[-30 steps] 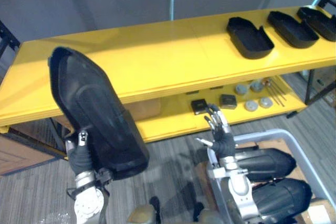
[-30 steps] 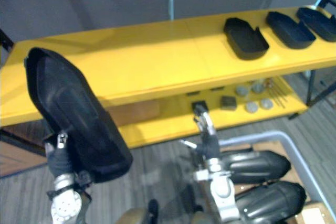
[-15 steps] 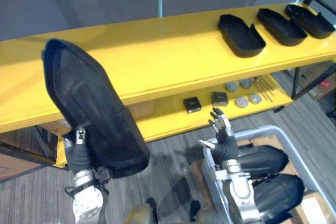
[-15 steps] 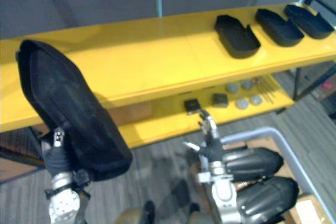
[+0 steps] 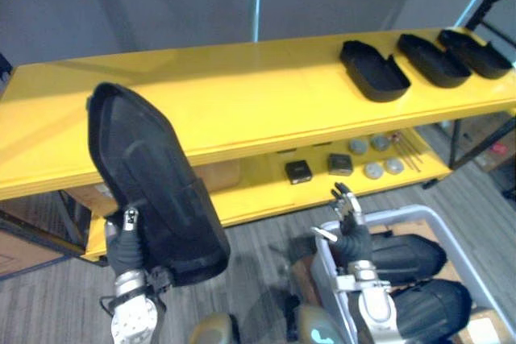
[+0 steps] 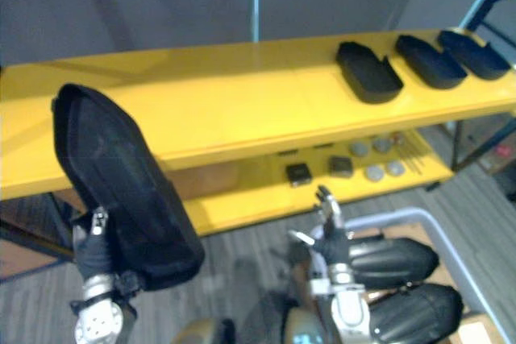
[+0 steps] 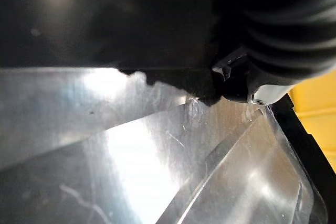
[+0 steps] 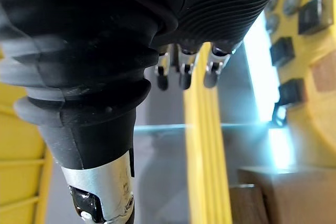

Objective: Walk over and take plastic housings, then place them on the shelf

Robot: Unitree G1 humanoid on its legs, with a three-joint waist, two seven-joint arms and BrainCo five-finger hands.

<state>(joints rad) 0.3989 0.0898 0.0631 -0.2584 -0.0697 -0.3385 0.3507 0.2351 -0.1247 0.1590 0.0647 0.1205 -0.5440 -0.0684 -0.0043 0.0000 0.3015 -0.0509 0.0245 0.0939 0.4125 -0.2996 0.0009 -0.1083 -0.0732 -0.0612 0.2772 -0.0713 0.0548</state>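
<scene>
l hand point(image 5: 123, 244) clamped on upright black housing point(image 5: 153, 175) nr yellow shelf point(image 5: 242, 94), r hand point(image 5: 349, 225) fingers spread.

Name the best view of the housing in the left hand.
Left eye view: whole housing, upright in the left hand. Right eye view shows likewise; left wrist view, a close dark surface.

even overhead light; soft sheen on yellow shelf top point(image 5: 266, 78); lower shelf point(image 5: 258, 191) shaded; strong glare on plastic housing point(image 7: 126, 150).
</scene>
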